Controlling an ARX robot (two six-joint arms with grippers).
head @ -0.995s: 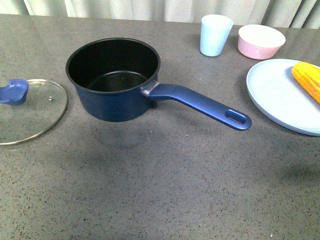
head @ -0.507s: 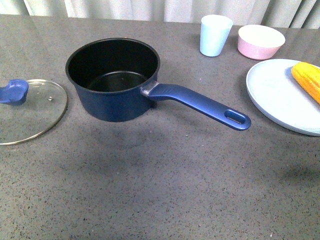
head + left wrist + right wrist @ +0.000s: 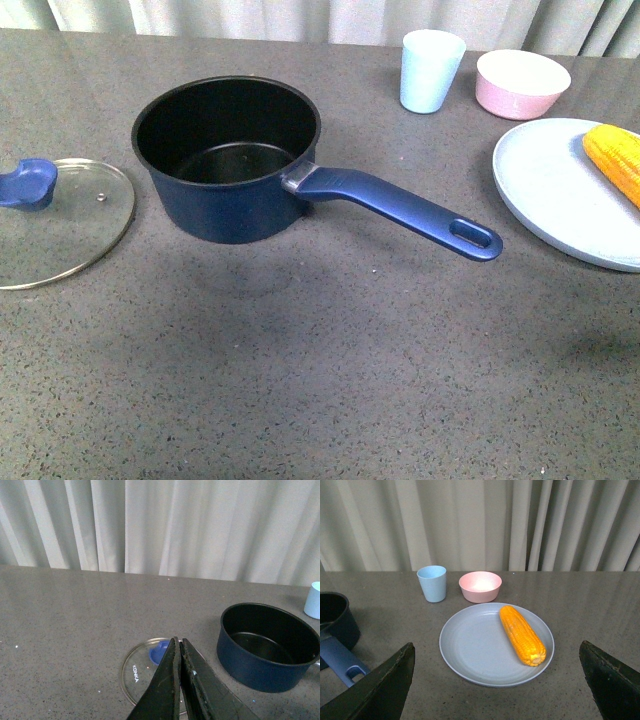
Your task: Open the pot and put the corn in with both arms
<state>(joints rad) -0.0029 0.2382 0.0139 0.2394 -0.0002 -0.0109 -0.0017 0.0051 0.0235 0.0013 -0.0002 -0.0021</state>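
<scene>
The dark blue pot (image 3: 228,160) stands open on the grey table, its long handle (image 3: 400,208) pointing right and toward me. Its glass lid (image 3: 60,220) with a blue knob lies flat to the pot's left. The yellow corn (image 3: 615,160) lies on a pale blue plate (image 3: 550,190) at the right. In the left wrist view my left gripper (image 3: 178,641) is shut and empty, hovering over the lid (image 3: 140,672), with the pot (image 3: 267,645) beside it. In the right wrist view my right gripper (image 3: 497,665) is wide open, above the plate (image 3: 475,647) and the corn (image 3: 521,634). Neither arm shows in the front view.
A light blue cup (image 3: 431,68) and a pink bowl (image 3: 521,82) stand at the back of the table, behind the plate. Pale curtains hang behind the table's far edge.
</scene>
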